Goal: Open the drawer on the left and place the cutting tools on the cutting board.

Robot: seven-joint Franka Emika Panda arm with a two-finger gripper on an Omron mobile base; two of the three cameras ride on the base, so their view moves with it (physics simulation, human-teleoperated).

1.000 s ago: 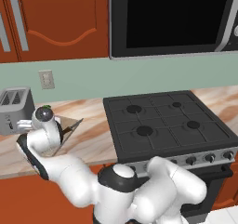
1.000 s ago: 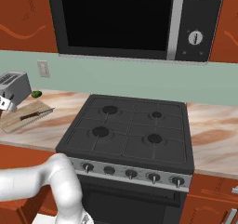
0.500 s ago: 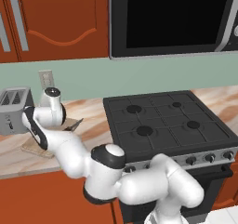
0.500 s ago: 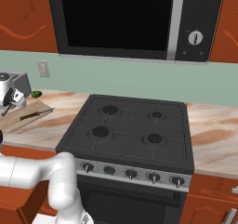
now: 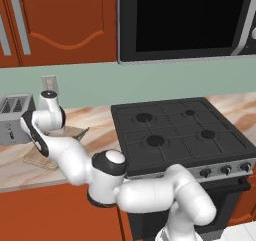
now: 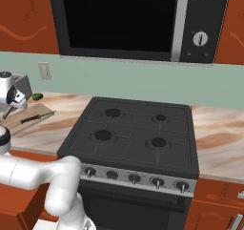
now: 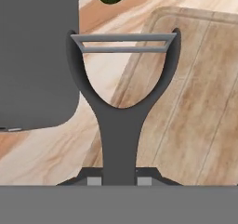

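My gripper is shut on the stem of a dark-grey Y-shaped peeler, one of the cutting tools, which hangs in the air over the left edge of the tan cutting board. In the right base view the hand hovers above the board, where the dark-handled knife lies flat. From the left base, the board shows partly behind the arm. The drawer is partly in view.
A grey toaster stands just left of the board, close beside the peeler. A small green fruit lies behind the board near the wall. The black stove fills the counter to the right.
The arm has swung up and back from the counter's front edge, carrying the peeler over the cutting board toward the toaster. The grip has stayed shut.
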